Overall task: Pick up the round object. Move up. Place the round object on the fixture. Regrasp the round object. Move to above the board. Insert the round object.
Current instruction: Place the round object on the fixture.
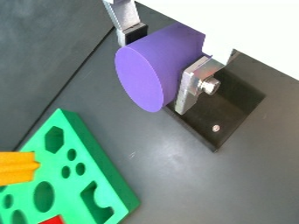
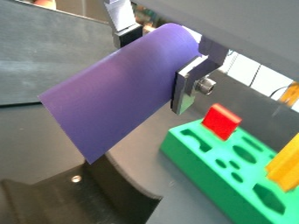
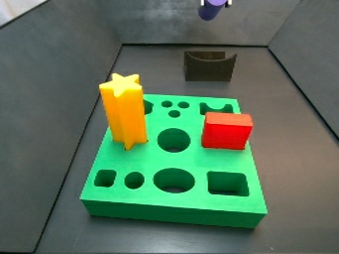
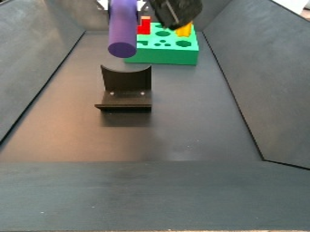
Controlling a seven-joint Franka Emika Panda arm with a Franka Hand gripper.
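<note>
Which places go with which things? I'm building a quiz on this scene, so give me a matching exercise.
Things:
1. purple cylinder peg
2. yellow star prism
3. red block
4. fixture

Places:
A. on the floor, apart from the green board
B. clamped in the pincer, above the fixture
C. standing at the board's edge
D. on the board beside the round holes

Pairs: 1-B, 2-C, 3-D, 4-A
</note>
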